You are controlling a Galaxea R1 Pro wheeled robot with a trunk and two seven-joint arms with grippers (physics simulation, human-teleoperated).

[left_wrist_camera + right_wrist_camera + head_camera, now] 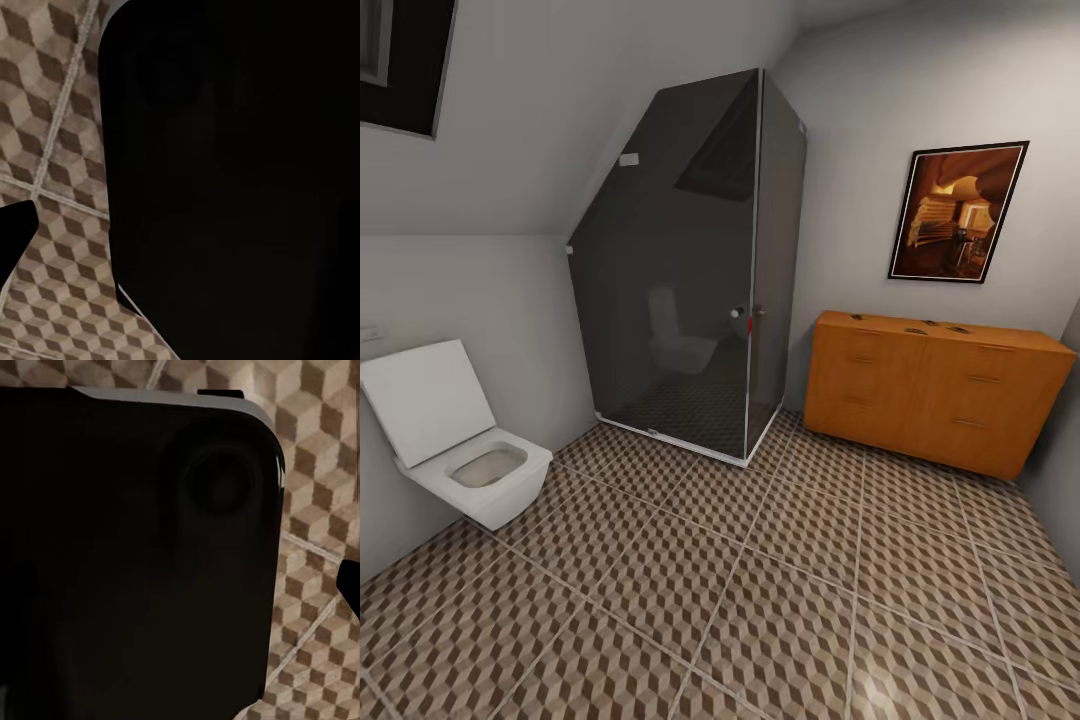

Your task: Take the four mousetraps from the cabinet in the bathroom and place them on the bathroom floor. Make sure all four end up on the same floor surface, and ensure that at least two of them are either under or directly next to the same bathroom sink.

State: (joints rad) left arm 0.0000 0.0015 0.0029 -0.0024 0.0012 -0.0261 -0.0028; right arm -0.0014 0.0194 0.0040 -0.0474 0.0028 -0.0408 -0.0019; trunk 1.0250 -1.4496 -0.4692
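The orange-brown cabinet (pixel 935 390) stands against the far right wall, its drawers closed. On its flat top lie small flat brown shapes, the mousetraps (pixel 913 329), too small to make out in detail. The cube-patterned bathroom floor (pixel 760 580) spreads from the cabinet toward me. In the left wrist view a dark wedge, possibly a fingertip (pixel 15 232), juts over the tiles beside a large black part of my own body. The right wrist view has a similar dark tip (pixel 349 581) at its edge. No sink is in sight.
A dark smoked-glass shower enclosure (pixel 690 280) fills the far corner, left of the cabinet. A white wall-hung toilet (pixel 460 450) with raised lid sits at the left. A framed picture (pixel 957 212) hangs above the cabinet. The ceiling slopes low at the left.
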